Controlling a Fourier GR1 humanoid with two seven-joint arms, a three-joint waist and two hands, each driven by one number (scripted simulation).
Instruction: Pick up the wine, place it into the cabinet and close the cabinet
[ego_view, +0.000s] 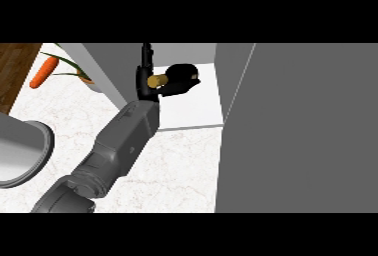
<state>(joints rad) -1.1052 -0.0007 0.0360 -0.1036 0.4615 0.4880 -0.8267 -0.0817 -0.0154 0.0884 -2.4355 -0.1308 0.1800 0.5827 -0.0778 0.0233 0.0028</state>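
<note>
The robot's black hand (151, 80), reaching up from the lower left, has its fingers curled round the dark wine bottle with a gold cap (179, 75), whose long axis points rightward into the open grey cabinet (295, 125) above the marble table (177, 165).

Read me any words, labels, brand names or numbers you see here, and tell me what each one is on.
There is no readable text in the head view.
Wine bottle: dark body with a gold cap, no label showing; the left hand covers part of it.
Cabinet: plain grey panels, no markings.
Carrot, grey bowl, marble counter: no writing.
</note>
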